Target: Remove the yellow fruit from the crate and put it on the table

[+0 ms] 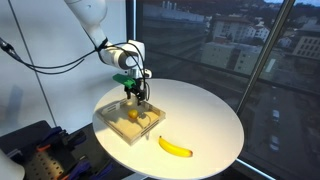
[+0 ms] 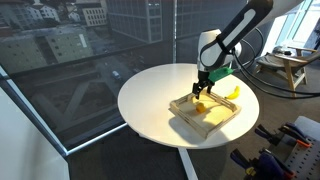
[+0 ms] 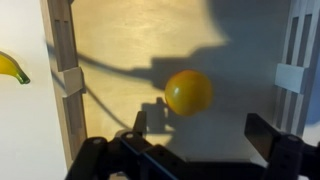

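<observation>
The yellow fruit [image 3: 188, 92], small and round, lies on the pale base inside the crate [image 3: 64, 80]. In the wrist view it sits just ahead of my gripper [image 3: 200, 128], whose jaws stand open and wide apart with nothing between them. In both exterior views the gripper [image 1: 136, 92] [image 2: 203, 88] hangs straight down over the crate [image 1: 112, 112] [image 2: 222, 118], close above the fruit [image 1: 133, 114] [image 2: 199, 105]. The crate rests on the round white table [image 1: 205, 115] [image 2: 150, 100].
A banana [image 1: 175, 147] [image 2: 232, 92] [image 3: 10, 68] lies on the table outside the crate. The crate's light wooden walls [image 3: 295, 70] rise on both sides of the fruit. Windows stand behind the table, and equipment sits on the floor nearby [image 1: 40, 150].
</observation>
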`<control>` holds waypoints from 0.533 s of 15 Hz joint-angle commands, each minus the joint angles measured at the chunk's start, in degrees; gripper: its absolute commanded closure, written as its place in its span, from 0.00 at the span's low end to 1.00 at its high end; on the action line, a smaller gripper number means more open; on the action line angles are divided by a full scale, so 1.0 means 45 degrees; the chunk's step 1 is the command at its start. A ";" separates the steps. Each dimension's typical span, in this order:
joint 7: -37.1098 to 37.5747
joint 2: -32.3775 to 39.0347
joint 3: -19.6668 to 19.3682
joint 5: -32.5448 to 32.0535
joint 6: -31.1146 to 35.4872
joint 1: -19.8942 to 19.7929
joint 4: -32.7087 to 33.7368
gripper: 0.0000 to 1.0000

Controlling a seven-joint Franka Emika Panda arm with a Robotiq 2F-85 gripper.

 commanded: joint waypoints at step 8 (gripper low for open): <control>0.0195 0.0177 -0.0210 -0.0433 0.0828 0.0235 -0.0548 0.00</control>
